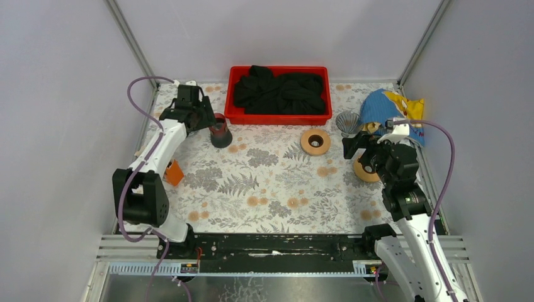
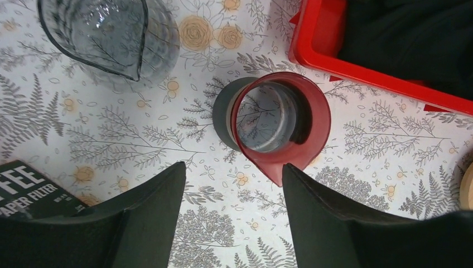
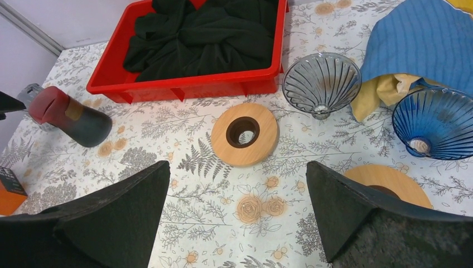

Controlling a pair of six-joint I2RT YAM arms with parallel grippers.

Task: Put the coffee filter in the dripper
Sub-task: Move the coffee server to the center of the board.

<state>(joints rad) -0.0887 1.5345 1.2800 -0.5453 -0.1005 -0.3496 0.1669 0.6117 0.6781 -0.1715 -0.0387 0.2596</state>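
The left gripper [image 2: 232,166] hangs with its two fingers apart and nothing between them. Directly ahead of its fingertips stands a red-rimmed dark cup [image 2: 312,111], its spout pointing back into the gap; I cannot tell whether the fingers touch it. Further ahead and off to one side is a smoked-glass jug [image 2: 106,33]. On the other side is the red tray [image 2: 357,72], which holds black cloth [image 2: 413,39]. Behind the fingers, back along the arm, lies the dark box lettered "paper filter" [image 2: 28,192]. That box is the only sign of the coffee filter. No loose filter shows in any view.

The right gripper [image 3: 237,167] is spread wide and holds nothing. Just beyond its fingertips a wooden ring [image 3: 262,142] lies flat on the flowered table [image 3: 251,234]. Past the ring and a little to the side, the grey glass dripper [image 3: 321,84] stands upright with an empty cone. Further to that side sits a blue glass dripper [image 3: 432,123], also empty, beside a blue cloth [image 3: 424,39]. A second wooden ring [image 3: 385,181] lies close by the finger on that side.

By my reading the task has barely begun. No filter is out of the box, none is in either hand, and both drippers are bare. Fetching a filter, carrying it across and seating it in a cone all remain to be done.
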